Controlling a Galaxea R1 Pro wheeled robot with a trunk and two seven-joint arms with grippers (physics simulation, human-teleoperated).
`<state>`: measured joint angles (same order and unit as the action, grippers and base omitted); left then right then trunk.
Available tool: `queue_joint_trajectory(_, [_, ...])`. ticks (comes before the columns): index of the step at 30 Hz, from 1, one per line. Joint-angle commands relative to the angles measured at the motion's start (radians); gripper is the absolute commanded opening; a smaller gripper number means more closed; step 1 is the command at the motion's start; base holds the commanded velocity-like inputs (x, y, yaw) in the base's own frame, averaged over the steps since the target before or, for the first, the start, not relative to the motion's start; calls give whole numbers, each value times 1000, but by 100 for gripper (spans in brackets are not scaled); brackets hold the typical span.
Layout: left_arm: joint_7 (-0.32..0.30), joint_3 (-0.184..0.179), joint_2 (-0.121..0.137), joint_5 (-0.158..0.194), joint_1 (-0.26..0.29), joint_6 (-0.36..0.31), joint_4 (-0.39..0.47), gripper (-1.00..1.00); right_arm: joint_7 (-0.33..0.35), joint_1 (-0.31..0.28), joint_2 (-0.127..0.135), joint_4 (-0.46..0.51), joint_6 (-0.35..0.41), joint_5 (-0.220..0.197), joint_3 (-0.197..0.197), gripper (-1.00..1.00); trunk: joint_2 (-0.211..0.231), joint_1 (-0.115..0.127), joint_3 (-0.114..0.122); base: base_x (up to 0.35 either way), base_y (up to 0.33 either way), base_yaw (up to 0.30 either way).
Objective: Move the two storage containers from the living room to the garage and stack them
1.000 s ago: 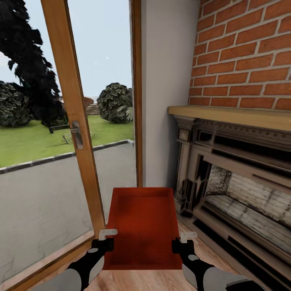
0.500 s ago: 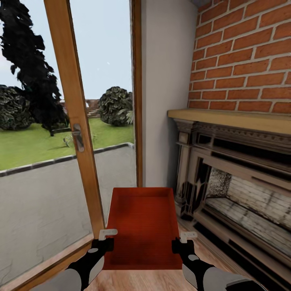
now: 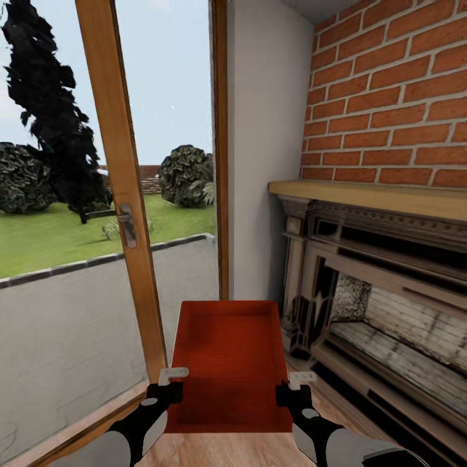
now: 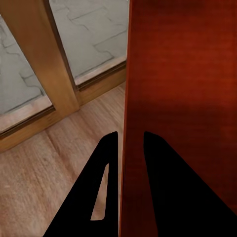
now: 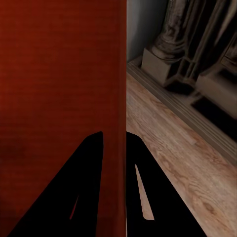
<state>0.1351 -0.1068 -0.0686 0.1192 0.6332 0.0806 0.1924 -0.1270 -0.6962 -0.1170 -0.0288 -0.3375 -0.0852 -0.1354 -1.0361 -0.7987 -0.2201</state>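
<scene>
One red-orange storage container [image 3: 228, 363] was held above the light wood-plank floor [image 3: 227, 451], near the robot, between both arms. The left claw [image 3: 170, 384] was closed on the container's left wall, one finger on each side of it, as the left wrist view [image 4: 129, 148] showed. The right claw [image 3: 293, 388] gripped the right wall [image 5: 122, 98] in the same way. On the left stood a wooden-framed glass door [image 3: 123, 214] with a grey handle [image 3: 127, 225]. On the right was the brick fireplace [image 3: 389, 123] with a pale mantel [image 3: 370, 198].
</scene>
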Motion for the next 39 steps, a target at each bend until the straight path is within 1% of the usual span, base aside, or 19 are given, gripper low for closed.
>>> queue_joint_trajectory(1, [23,6,15,7,1,4,-2,-100,-5,-2,5,-2,-9,-28,8,-100,-1,0,0,0,0,0])
queue_joint_trajectory(26, [23,6,15,7,1,4,-2,-100,-5,-2,5,-2,-9,-28,8,-100,-1,0,41,0,0,0])
queue_joint_trajectory(39, [23,6,15,7,1,4,-2,-100,-5,-2,5,-2,-9,-30,8,-100,-1,0,42,0,0,0])
